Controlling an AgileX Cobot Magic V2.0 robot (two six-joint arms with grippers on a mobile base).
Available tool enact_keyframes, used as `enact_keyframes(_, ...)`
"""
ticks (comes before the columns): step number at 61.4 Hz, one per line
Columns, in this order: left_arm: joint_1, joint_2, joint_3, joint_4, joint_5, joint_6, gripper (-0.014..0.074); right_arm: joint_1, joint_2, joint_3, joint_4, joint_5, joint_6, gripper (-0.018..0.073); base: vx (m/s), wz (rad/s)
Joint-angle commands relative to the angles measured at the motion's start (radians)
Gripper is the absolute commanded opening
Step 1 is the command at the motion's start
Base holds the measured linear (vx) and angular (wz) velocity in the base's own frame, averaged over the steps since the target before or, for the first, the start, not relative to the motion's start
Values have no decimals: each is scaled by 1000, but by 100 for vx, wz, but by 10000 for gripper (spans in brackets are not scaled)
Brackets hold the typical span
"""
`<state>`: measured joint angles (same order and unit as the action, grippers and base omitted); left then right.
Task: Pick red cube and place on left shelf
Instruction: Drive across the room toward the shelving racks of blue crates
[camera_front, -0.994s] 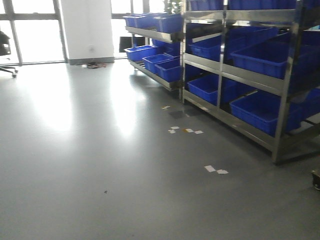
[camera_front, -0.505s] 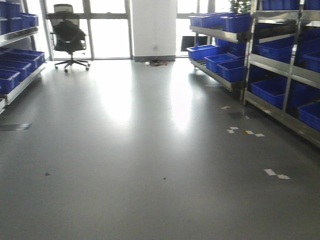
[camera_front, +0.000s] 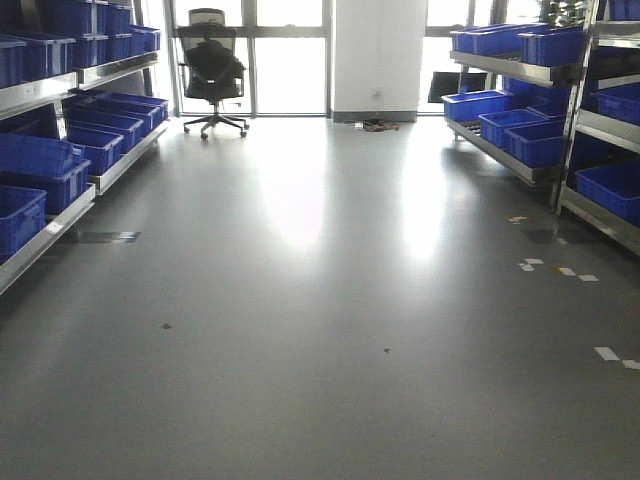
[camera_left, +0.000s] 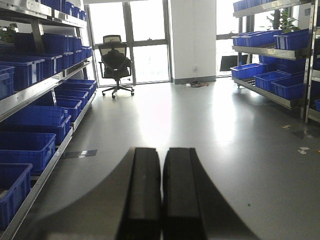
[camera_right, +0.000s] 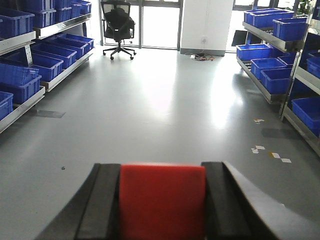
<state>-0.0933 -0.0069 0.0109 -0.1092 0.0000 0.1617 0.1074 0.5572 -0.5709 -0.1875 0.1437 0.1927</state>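
In the right wrist view my right gripper is shut on the red cube, which fills the gap between its two black fingers. In the left wrist view my left gripper is shut and empty, its fingers side by side. The left shelf, a steel rack loaded with blue crates, runs along the left wall. It also shows in the left wrist view and in the right wrist view. Neither gripper shows in the front view.
A second steel rack with blue crates stands on the right. A black office chair is at the far end by the windows. White paper scraps lie on the grey floor at the right. A white pillar stands at the back.
The view has swung left. The right rack slid to the right edge, and the left shelf and office chair came into view.
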Motion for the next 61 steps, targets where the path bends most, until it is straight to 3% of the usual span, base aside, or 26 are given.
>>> enact_keyframes(1,2,6,22,-9,-84,-2,106,-7,1,-29,-12,-88,-3,57,0,-2)
enact_keyframes(61,2,6,22,-9,-84,-2,106,-7,2,-29,-12,-88,-3,57,15,-3)
